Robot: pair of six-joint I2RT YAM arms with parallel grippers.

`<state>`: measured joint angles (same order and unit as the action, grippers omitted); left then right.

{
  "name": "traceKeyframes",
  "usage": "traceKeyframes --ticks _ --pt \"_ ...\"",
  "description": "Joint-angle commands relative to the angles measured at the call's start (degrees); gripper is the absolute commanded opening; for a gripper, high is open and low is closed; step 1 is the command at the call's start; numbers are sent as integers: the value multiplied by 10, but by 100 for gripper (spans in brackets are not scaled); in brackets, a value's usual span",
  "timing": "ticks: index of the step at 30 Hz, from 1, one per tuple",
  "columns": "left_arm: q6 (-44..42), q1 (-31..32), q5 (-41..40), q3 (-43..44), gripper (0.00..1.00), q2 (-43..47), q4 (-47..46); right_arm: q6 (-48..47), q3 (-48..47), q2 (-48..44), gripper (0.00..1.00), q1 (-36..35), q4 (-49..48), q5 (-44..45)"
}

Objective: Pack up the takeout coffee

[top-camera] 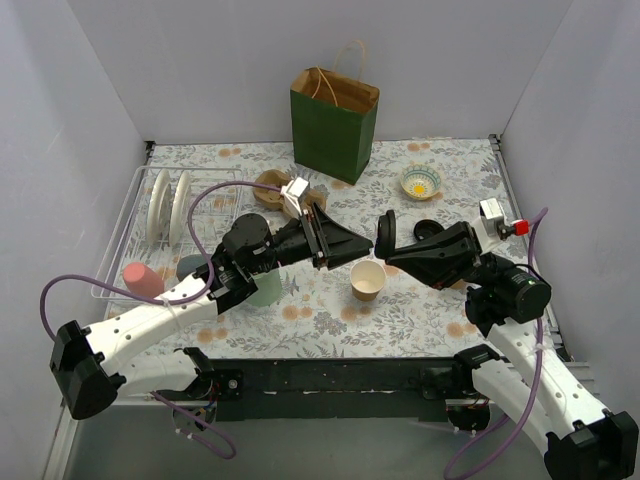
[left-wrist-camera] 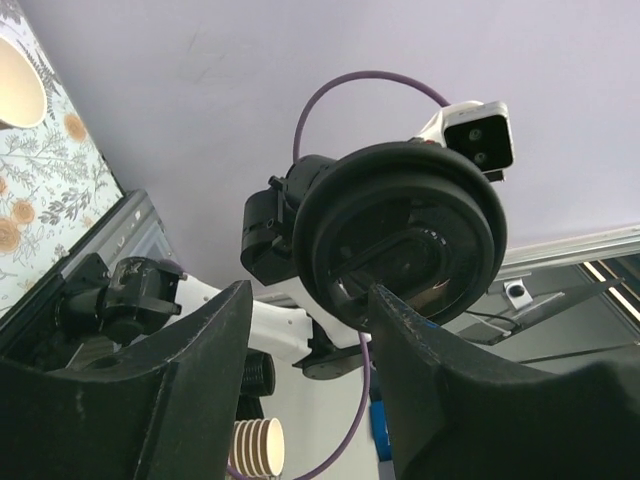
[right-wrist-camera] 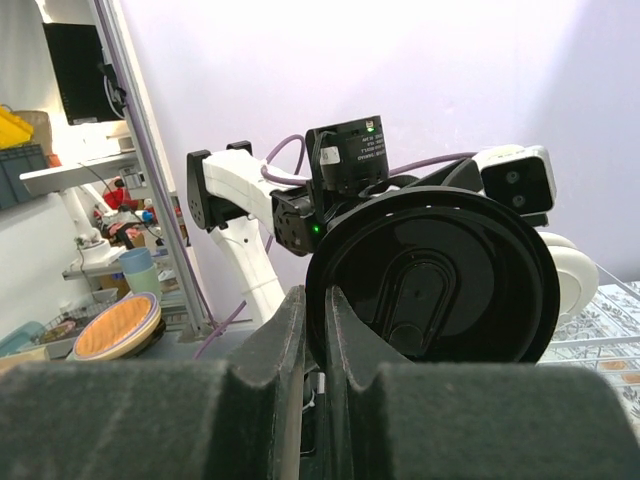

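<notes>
No lidded kraft cup shows. My right gripper (top-camera: 393, 250) is shut on the rim of a round black plastic lid (top-camera: 385, 230) and holds it on edge above the table; in the right wrist view my right gripper (right-wrist-camera: 315, 320) pinches the lid (right-wrist-camera: 430, 280). My left gripper (top-camera: 350, 245) is open and points at the lid from the left. In the left wrist view my left gripper (left-wrist-camera: 310, 330) has the lid (left-wrist-camera: 400, 240) just beyond its tips; contact cannot be told. A lidless paper cup (top-camera: 367, 280) with a cream inside stands upright below both grippers.
A green paper bag (top-camera: 333, 120) stands open at the back. A wire dish rack (top-camera: 125, 240) with white plates (top-camera: 165, 205) is at the left, with a pink cup (top-camera: 142, 278) by it. A mint-green cup (top-camera: 265, 288) sits under my left arm. A patterned bowl (top-camera: 421, 181) is back right.
</notes>
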<state>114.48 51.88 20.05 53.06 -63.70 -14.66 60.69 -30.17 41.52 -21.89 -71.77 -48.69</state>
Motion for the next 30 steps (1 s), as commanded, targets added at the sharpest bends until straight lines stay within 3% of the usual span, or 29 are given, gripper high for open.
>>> traceKeyframes --ticks 1,17,30 --pt "110 1 24 -21 49 9 -48 -25 6 -9 15 -2 -14 17" --pt "147 2 31 -24 48 -20 -87 -54 29 -11 15 -4 -9 25" --pt "193 1 28 -42 42 -27 -114 -54 45 -16 15 -8 -16 29"
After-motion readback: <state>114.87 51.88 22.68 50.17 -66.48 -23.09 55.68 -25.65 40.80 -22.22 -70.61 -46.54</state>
